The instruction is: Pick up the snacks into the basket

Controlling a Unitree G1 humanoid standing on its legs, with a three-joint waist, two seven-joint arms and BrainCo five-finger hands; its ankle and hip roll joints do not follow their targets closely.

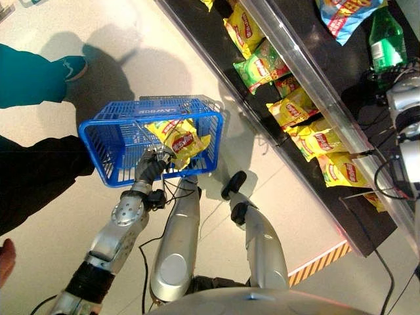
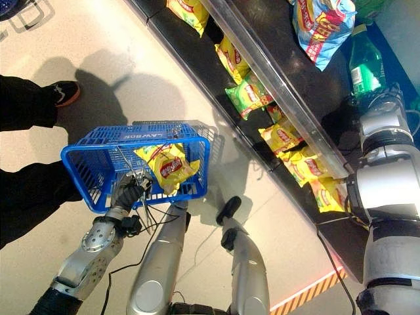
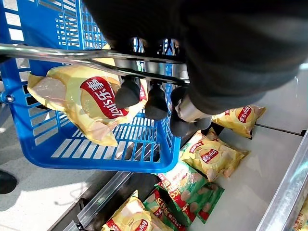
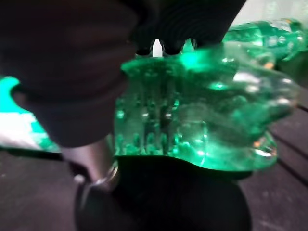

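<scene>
My left hand [image 1: 149,167] is curled round the wire handle [image 3: 72,53] of a blue plastic basket [image 1: 105,151] that hangs over the floor in front of me. One yellow chip bag [image 1: 177,138] lies inside it, also seen close up [image 3: 91,101]. More yellow chip bags [image 1: 292,108] and a green bag [image 1: 259,69] lie on the dark shelf's lower tier. My right hand [image 1: 403,92] is up on the shelf's top, right against the base of a green plastic bottle [image 4: 202,110].
A clear rail [image 1: 308,72] runs along the shelf's upper edge. A blue and red snack bag [image 1: 344,13] lies on top. A person's legs [image 1: 33,177] and shoe [image 1: 72,65] stand left of the basket. Striped tape [image 1: 321,262] marks the floor.
</scene>
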